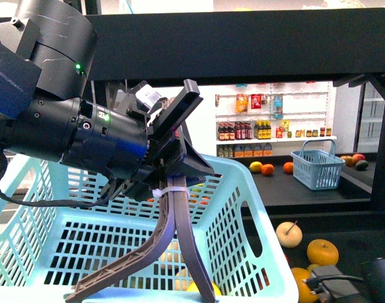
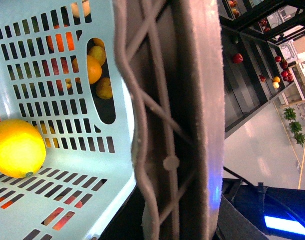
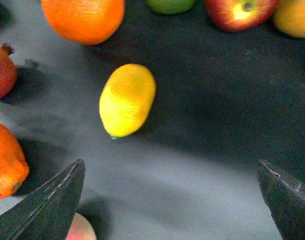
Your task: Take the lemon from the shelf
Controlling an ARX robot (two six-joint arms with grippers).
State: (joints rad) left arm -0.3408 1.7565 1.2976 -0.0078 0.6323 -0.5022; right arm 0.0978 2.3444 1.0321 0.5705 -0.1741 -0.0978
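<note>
Yellow and oval, the lemon (image 3: 127, 100) is seen in the right wrist view lying on its side on the dark counter (image 3: 207, 130) of the shelf, touching none of its neighbours. Around it are set an orange (image 3: 82, 17), a second orange (image 3: 5, 160), a dark red fruit (image 3: 0, 70), a red apple (image 3: 237, 10), a green fruit (image 3: 170, 4) and an orange-yellow fruit (image 3: 295, 17), most of them cut by the frame. The right jaws stand wide above the counter. Their dark fingers (image 3: 47, 205) are well apart, nothing is gripped, and the lemon lies beyond the tips, not between them.

In the front view the black shelf (image 1: 255, 44) is shown with a thick deck overhead and a post at the right. The left arm (image 1: 66, 126) is stretched over a pale turquoise basket (image 1: 243, 208). The left jaws are closed on the basket's brown handle. Beside the basket, on a lower deck, a pale round fruit with a stem (image 1: 288, 233) and an orange citrus (image 1: 322, 251) are seen, and further back a small blue basket (image 1: 317, 167).

In the left wrist view a round yellow citrus (image 2: 17, 148) rests on the basket's slotted floor — whether it is a lemon cannot be told.
</note>
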